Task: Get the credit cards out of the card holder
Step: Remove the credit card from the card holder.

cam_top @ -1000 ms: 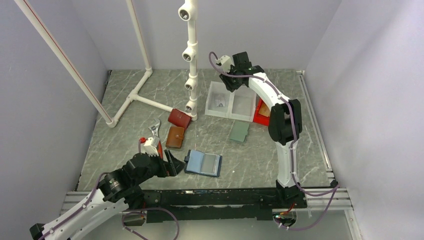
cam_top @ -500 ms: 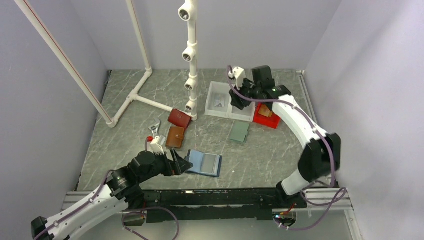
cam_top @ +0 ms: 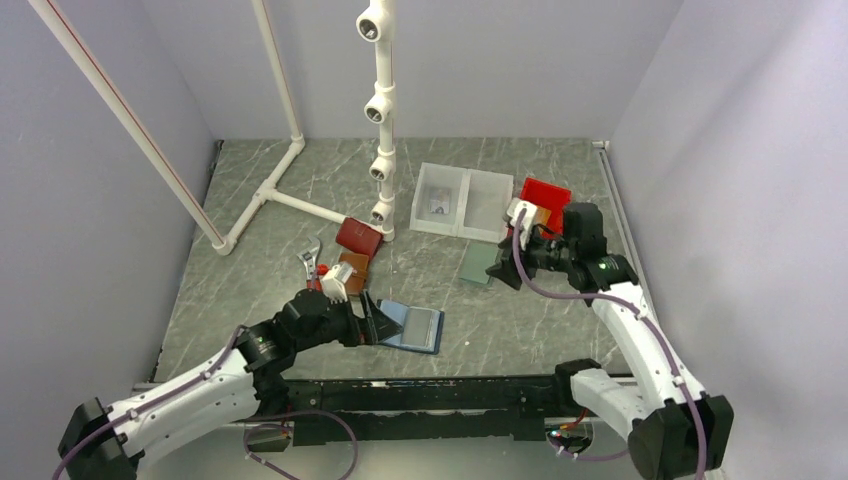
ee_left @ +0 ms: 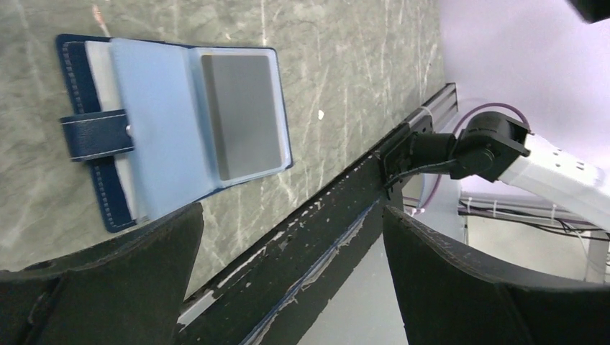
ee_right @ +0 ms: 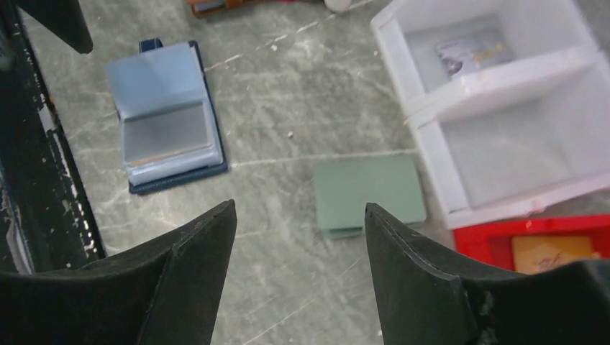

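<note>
While the holder [cam_top: 408, 325] lies open on the near part of the bench [cam_top: 250, 290], pale blue side up and grey pocket on its right half, the left pincer [ee_left: 291, 212] stands wide and empty just left of it. The right pincer [ee_right: 300, 208], also parted and holding nothing, hangs over mid-bench by the green wallet [ee_right: 368, 195].

The step in hand looks like fetching the next card. It should go best if the left pincer pins the strap side flat while the right slides a card out along the pocket rather than lifting. Otherwise the whole holder may come up with it. I cannot tell which way the pocket opens.

Counted:
- One holder.
- Two cards out: a pale card [cam_top: 437, 207] in the left compartment of the white tray [cam_top: 467, 190], and an orange card [ee_right: 554, 251] in the red tray [cam_top: 548, 188]. How many are left inside is hidden.
- Three other wallets: green, brown [cam_top: 350, 272] and dark red [cam_top: 358, 236].
</note>
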Robot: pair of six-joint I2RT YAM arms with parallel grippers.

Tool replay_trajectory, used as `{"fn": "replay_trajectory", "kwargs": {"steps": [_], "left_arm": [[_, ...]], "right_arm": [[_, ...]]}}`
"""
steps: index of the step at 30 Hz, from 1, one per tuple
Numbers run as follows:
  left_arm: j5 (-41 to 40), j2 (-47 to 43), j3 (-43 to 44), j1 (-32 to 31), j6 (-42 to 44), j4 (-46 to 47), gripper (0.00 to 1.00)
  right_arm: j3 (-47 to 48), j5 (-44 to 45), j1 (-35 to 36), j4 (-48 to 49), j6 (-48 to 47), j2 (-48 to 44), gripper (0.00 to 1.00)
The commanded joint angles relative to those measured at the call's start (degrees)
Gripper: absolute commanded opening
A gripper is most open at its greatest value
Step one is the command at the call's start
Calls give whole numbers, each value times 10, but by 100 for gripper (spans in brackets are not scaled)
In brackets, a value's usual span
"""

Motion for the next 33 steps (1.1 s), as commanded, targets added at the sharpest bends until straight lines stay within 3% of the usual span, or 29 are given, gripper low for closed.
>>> {"fn": "replay_trajectory", "kwargs": {"steps": [1,11,18,33], "left_arm": [[42,38,30,-2,-19,102,99],[72,144,91,-10,6,96,98],[-5,200,160,-48,59,-13,98],[-120,282,242,-118,79,-108,98]], "right_arm": [[-52,-102,-46,35,-9,-48,69],[-56,-146,-96,27,-11,-70,70],[-58,-153,-106,23,-18,-72,70],[-49,-162,-111,2,-34,-49,71]]}}
